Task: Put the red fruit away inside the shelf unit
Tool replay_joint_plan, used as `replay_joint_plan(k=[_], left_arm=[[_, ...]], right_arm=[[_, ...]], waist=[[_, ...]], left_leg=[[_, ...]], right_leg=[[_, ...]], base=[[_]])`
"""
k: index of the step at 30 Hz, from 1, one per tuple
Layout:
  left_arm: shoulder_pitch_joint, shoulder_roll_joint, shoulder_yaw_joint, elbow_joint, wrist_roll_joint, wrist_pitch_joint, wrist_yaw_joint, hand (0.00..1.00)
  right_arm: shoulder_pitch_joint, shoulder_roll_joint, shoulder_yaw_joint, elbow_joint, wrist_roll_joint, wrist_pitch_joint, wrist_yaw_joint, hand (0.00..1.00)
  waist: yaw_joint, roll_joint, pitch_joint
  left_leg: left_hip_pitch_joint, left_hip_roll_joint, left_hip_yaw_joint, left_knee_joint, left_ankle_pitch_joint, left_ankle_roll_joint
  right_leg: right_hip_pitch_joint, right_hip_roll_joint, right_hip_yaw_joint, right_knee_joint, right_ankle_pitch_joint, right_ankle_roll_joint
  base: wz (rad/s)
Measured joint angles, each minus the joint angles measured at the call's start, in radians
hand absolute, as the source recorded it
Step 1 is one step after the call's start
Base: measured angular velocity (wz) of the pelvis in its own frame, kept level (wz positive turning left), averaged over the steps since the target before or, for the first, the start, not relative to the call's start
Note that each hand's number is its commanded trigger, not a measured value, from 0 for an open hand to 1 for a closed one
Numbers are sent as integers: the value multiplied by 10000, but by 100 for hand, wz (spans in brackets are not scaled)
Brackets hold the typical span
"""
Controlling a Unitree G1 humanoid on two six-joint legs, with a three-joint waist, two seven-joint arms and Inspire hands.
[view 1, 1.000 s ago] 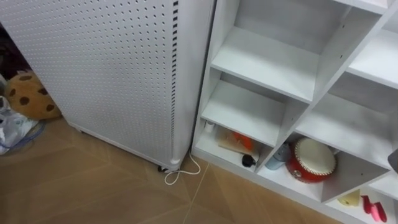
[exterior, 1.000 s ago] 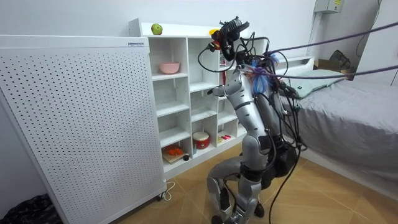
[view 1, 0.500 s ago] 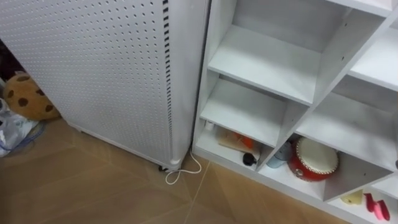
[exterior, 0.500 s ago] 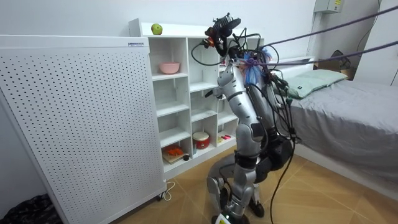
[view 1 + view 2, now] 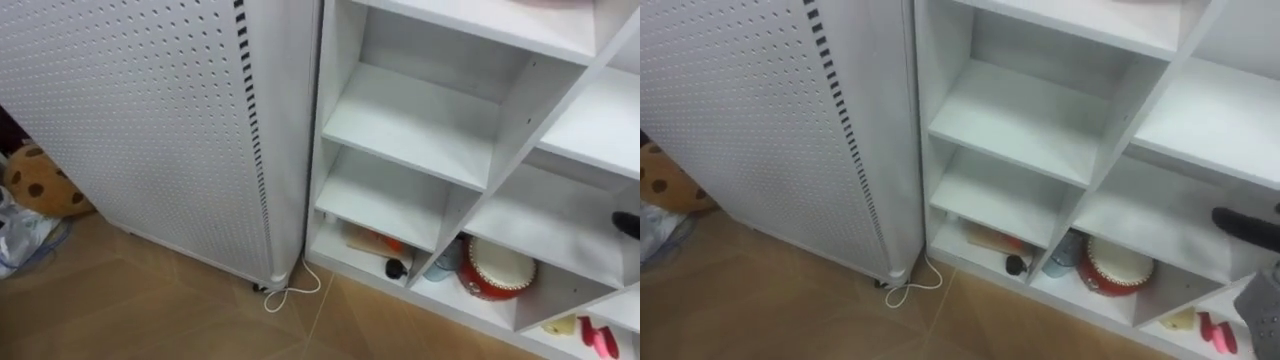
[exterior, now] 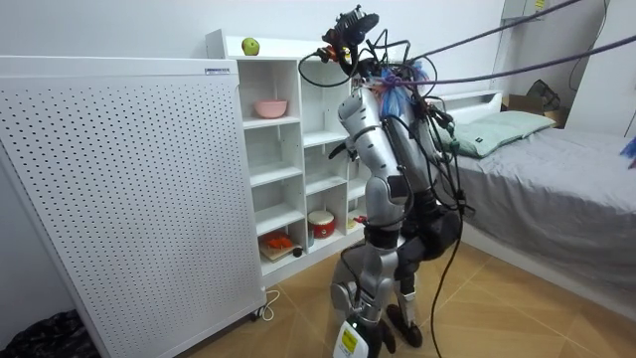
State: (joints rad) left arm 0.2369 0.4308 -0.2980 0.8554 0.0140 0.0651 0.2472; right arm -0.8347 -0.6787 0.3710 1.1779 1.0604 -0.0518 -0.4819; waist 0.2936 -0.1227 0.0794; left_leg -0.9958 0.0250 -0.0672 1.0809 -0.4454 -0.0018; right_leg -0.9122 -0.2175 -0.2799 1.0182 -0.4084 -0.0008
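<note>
Bright, even room light, with soft shadows deep in the closet (image 5: 505,140) compartments.

Stands upright close before the closet (image 6: 300,129), chest turned to its shelves, knees a little bent, legs near its base. Tilts the head down toward the closet's lower compartments. Holds a forearm raised at chest height, pointed at the closet's middle shelves, with the elbow bent and the upper arm near the torso. Pokes the dark right hand (image 5: 1243,225) in from the right edge of the eye views, level with a middle compartment of the closet, with a grey part of the arm just below it.
</note>
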Motion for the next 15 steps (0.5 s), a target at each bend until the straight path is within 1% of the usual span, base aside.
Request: replay_joint_plan(k=[2, 3, 4, 6, 7, 8, 9, 10, 11, 12, 13, 14, 15], left_arm=[[-160, -197, 16, 320, -17, 18, -143, 0], [-215, -226, 4, 399, -18, 31, -178, 0], [-366, -274, 1, 595, -17, 60, -234, 0], [-516, -338, 36, 726, -16, 101, -274, 0], [-536, -352, 41, 727, -17, 107, -354, 0], [-559, -396, 39, 850, -23, 94, -428, 0], [-581, -417, 36, 960, -35, 82, -444, 0], [-696, -442, 41, 1199, -15, 85, -474, 0], [-709, -452, 69, 1309, -17, 75, -477, 0], [-706, -514, 86, 1534, -15, -30, -473, 0], [-699, -648, 113, 1652, -15, -63, -479, 0], [-681, -758, 125, 1652, -9, -111, -482, 0], [-646, -821, 166, 1651, -10, -176, -481, 0]], right_arm=[[429, 32, -8, -33, -860, -26, 511, 0], [511, 72, -2, -66, -1017, -40, 603, 0], [755, 105, -7, -210, -1418, -49, 819, 0], [1260, 131, -26, -538, -2211, -49, 1107, 0], [1704, 204, -12, -865, -2681, -141, 1255, 0], [2268, 383, -9, -1168, -2991, -347, 1412, 0], [2634, 499, -12, -1422, -3215, -417, 1476, 0], [3394, 767, -23, -1988, -3742, -461, 1575, 0], [3752, 959, -45, -2184, -3990, -471, 1583, 0], [4604, 1319, -30, -2469, -4434, -467, 2033, 0], [5467, 1730, -13, -2727, -5037, -427, 2588, 0], [6388, 2181, 3, -3057, -5436, -343, 3018, 0], [6841, 2455, 7, -3145, -5630, -329, 3227, 0]], waist=[[75, 52, 34], [85, 55, 36], [95, 55, 36], [85, 35, 19], [88, 17, 11], [88, 24, 4], [64, 43, -12], [-35, 32, -47], [-104, 5, -86], [-282, 29, -188], [-476, 75, -377], [-622, 82, -466], [-675, 111, -501]], left_leg=[[487, 90, 90, -495, 106, -7], [603, 150, 122, -639, 135, -16], [853, 195, 127, -960, 223, -79], [1310, 271, 206, -1507, 372, -120], [1672, 376, 340, -1870, 475, -141], [2155, 412, 372, -2216, 578, -206], [2423, 462, 393, -2405, 593, -231], [2938, 535, 398, -2851, 643, -310], [3183, 566, 393, -3060, 677, -354], [3654, 642, 387, -3482, 732, -422], [4061, 685, 405, -3870, 807, -470], [4513, 681, 523, -4302, 918, -480], [4783, 683, 574, -4544, 981, -491]], right_leg=[[425, 127, 10, -518, 177, 9], [535, 187, 8, -682, 235, -3], [771, 300, 8, -1025, 352, -16], [1159, 412, 3, -1525, 486, -39], [1448, 509, 38, -1840, 606, -56], [1883, 580, 16, -2185, 682, -92], [2156, 654, 4, -2384, 712, -94], [2693, 754, -107, -2809, 740, -116], [2936, 819, -140, -3040, 767, -130], [3465, 952, -250, -3503, 807, -134], [3953, 1048, -382, -3996, 851, -110], [4418, 1085, -388, -4384, 882, -56], [4680, 1114, -398, -4625, 919, -23]], base=[[-14], [-14], [-11], [-9], [-15], [-16], [-6], [3], [11], [18], [30], [28], [17]])
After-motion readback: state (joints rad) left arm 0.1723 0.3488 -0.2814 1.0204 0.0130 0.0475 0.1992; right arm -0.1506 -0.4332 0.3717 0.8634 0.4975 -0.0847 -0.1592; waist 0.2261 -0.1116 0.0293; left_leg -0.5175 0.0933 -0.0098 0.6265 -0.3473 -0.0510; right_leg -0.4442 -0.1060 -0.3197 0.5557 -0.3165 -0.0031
